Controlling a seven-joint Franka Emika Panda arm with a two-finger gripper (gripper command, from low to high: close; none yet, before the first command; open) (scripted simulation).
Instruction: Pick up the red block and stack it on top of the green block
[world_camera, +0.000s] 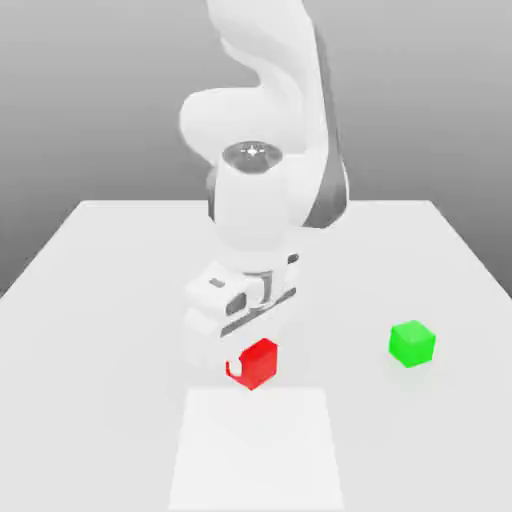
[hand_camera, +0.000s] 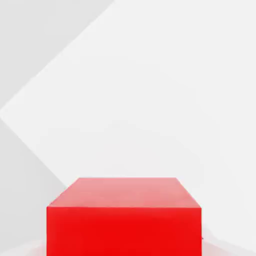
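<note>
tool (world_camera: 243, 362): clenched on the red block (world_camera: 256, 362) | red block: low at the table (world_camera: 120, 260) | green block (world_camera: 411, 343): on table, well apart toward the exterior view's right

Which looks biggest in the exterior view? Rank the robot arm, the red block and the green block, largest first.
1. The robot arm, by far the largest.
2 and 3. The red block and the green block look about alike; the red one seems slightly bigger, perhaps only because it sits nearer the camera, so no ranking between them.
</note>
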